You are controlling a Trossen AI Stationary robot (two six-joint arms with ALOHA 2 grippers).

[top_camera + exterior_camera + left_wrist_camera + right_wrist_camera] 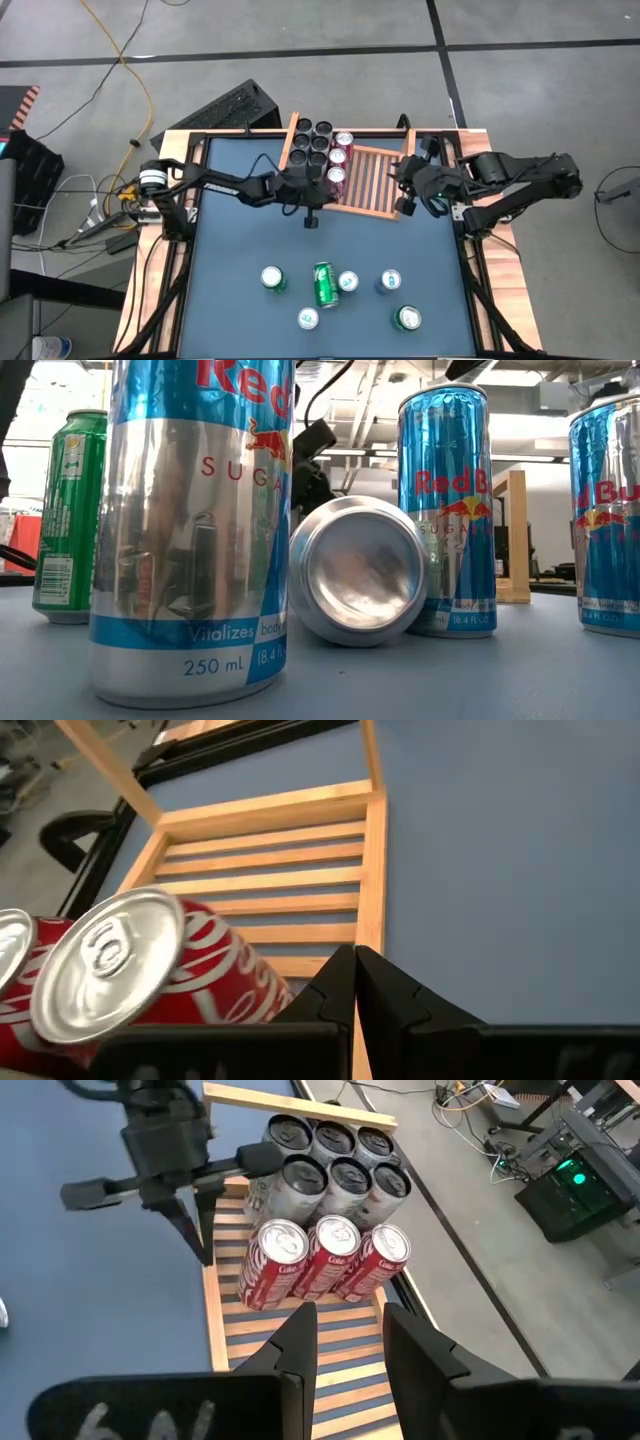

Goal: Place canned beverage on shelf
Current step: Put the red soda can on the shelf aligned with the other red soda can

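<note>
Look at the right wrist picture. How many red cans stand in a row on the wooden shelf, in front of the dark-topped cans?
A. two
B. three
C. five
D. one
B: three red cans stand side by side on the slatted shelf, directly in front of the group of six dark-topped cans.

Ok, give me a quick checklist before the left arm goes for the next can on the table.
1. Left tool empty and shut, at the shelf's front rim: ok.
2. Three red cans upright in a row on the shelf: ok.
3. Free slats beside the red cans: ok.
4. Right tool apart over the shelf, holding nothing: ok.
5. Green can lying on its side, other table cans upright: not ok for a top grasp.
6. Left tool opened for the pick: not ok.
</note>
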